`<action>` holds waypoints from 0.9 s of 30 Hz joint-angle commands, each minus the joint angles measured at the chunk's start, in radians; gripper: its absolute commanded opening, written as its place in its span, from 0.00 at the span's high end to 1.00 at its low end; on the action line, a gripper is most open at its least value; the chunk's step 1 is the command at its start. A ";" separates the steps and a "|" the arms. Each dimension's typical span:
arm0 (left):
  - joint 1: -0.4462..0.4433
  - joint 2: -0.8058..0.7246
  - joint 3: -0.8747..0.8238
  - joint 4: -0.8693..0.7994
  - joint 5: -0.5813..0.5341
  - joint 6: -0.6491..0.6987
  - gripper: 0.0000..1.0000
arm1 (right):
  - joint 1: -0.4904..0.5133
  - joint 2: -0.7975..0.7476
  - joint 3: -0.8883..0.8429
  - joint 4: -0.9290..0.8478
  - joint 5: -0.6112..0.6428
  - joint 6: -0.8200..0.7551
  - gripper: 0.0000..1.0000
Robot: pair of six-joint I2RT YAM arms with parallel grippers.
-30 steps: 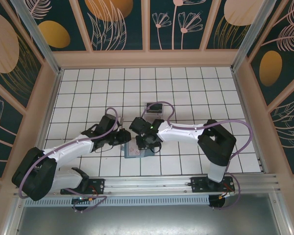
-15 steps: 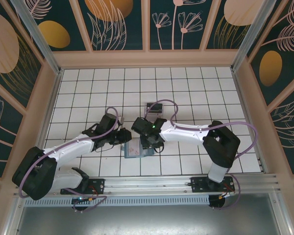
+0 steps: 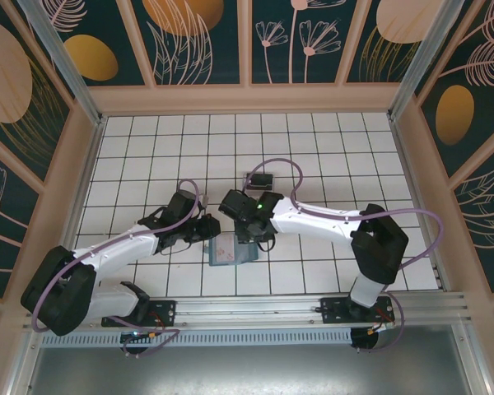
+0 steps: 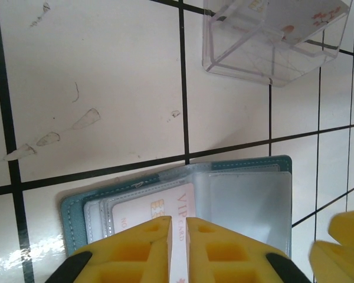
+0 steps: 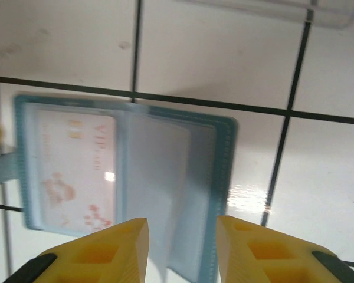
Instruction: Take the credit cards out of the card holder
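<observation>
The enclosure's panelled walls [image 3: 198, 41], dark teal with pale leaf and gold disc patterns between wooden frames, close round a white-tiled desk [image 3: 329, 140] with black grout lines, scuffed in places near the work. The right arm [image 3: 329, 222] has swung over the last second. Its elbow has shifted outward to the right and its wrist has drawn a little back from above the card holder [image 3: 233, 251], while the left arm [image 3: 123, 247] has stayed where it was. The holder lies open and flat on the desk between the two wrists, a teal rim around clear sleeves. Beyond it stands the clear tray [image 4: 265, 68], with what looks like a pale printed card [image 4: 315, 15] already inside. One pale pinkish card [image 5: 76, 171] still sits in the holder's sleeve, so the task looks partly done, and the retreat reads as a reset before another try. The right gripper [image 5: 182, 230] hovers above the holder's seemingly empty sleeve, jaws apart with nothing between them. The left gripper [image 4: 178, 227] is all but closed, with only a thin slit left, at the holder's edge, and seems to pinch that edge.
</observation>
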 commanded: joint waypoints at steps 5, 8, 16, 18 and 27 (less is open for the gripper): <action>-0.005 -0.024 -0.013 -0.032 -0.062 0.016 0.88 | -0.006 -0.024 0.023 0.161 -0.197 -0.015 0.64; -0.005 -0.050 -0.021 -0.050 -0.097 0.016 0.89 | -0.008 0.003 0.002 0.228 -0.282 -0.007 0.65; -0.005 -0.099 -0.032 -0.072 -0.128 0.010 0.91 | -0.029 0.043 -0.121 0.348 -0.370 0.023 0.66; -0.005 -0.102 -0.030 -0.073 -0.128 0.011 0.91 | -0.040 0.043 -0.159 0.368 -0.375 0.030 0.66; -0.004 -0.086 -0.006 -0.047 -0.070 0.013 0.91 | -0.085 0.039 -0.317 0.445 -0.370 0.041 0.68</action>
